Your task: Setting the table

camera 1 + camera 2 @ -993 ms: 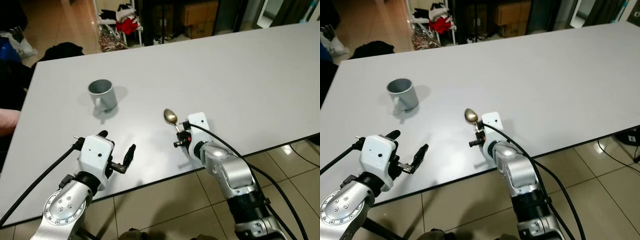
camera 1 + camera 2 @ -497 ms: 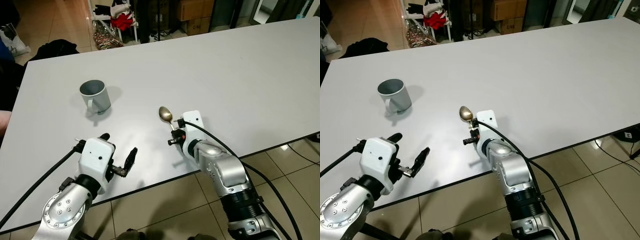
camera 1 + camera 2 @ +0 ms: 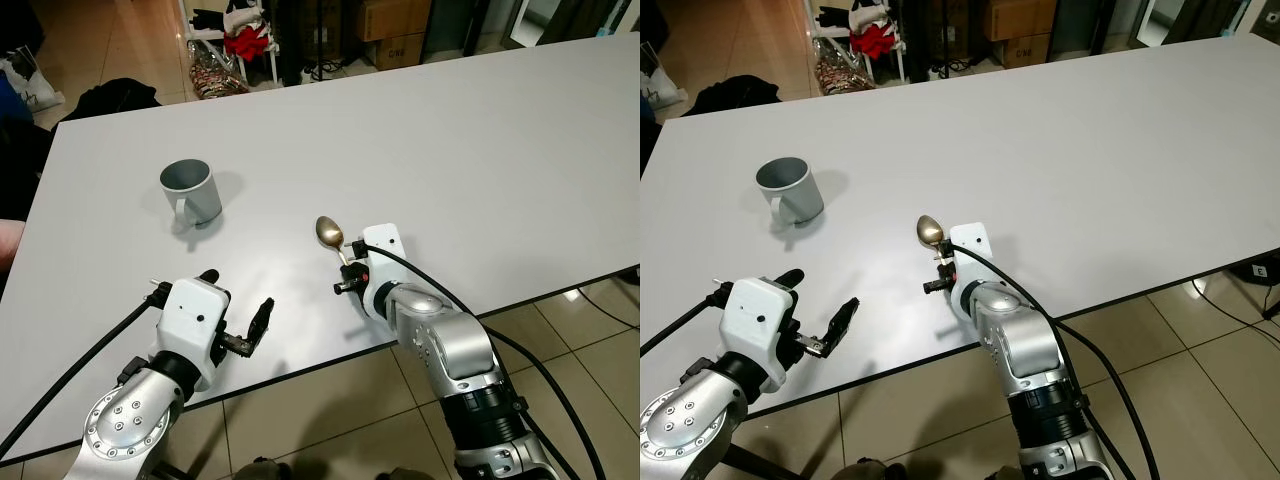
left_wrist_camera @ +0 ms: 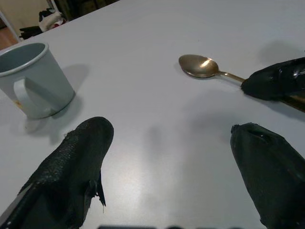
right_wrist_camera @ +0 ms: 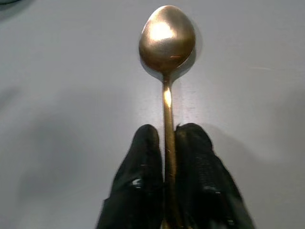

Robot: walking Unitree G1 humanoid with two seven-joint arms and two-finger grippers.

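Placing spoon [image 5: 166, 43]: right gripper [image 5: 167, 143] clamps handle low over tabletop [image 3: 480, 140], near mug [image 3: 190, 190]. Left gripper [image 4: 171, 138] wide, idle. Next: release spoon.

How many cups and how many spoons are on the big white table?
Cups: 1, the grey mug.
Spoons: 1, the gold spoon, held by the right gripper.
Total: 2 things on the table.

Right gripper [image 3: 345, 268] with the gold spoon [image 3: 331, 236] clamped in its jaws stayed about in place over the counter [image 3: 480, 150], spoon bowl about as far from the grey mug [image 3: 190, 191] as before, camera view slightly shifted
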